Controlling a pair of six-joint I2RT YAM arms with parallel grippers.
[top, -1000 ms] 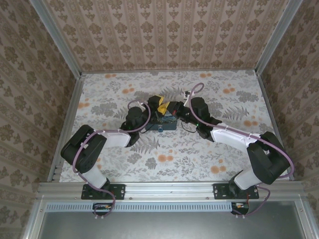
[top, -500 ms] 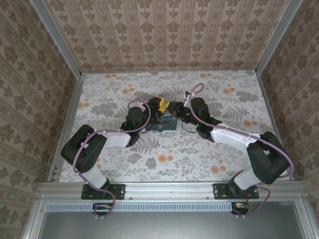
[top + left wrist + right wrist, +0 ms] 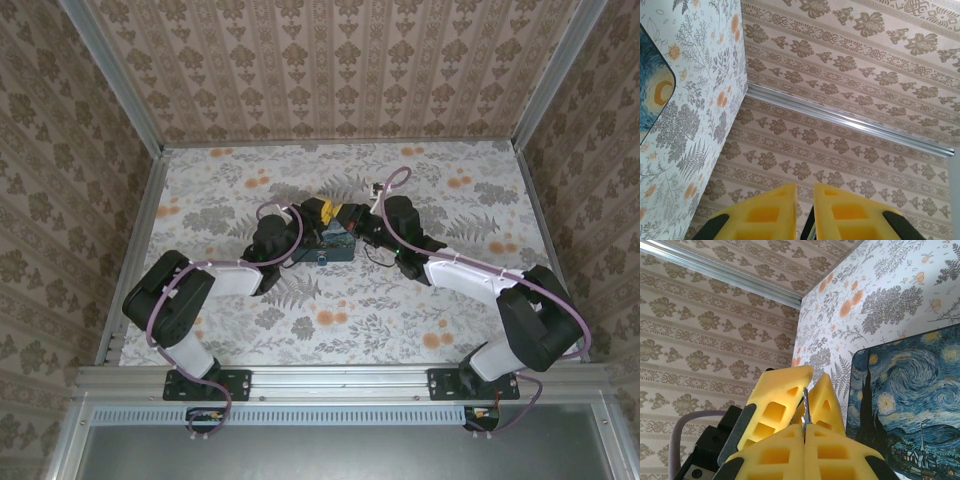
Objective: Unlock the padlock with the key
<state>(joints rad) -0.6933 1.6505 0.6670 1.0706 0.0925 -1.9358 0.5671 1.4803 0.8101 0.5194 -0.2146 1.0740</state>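
Table (image 3: 450, 300) is carrying the tin (image 3: 326, 250) under both arms. Right tool (image 3: 804, 434) is hovering by the tin's far edge, pinching tight on the key (image 3: 804, 412), which is poking out past its tips. Left tool (image 3: 805, 189) is facing it there, fingers (image 3: 775, 400) nearly together either side of the key; whether they are gripping, I cannot tell.
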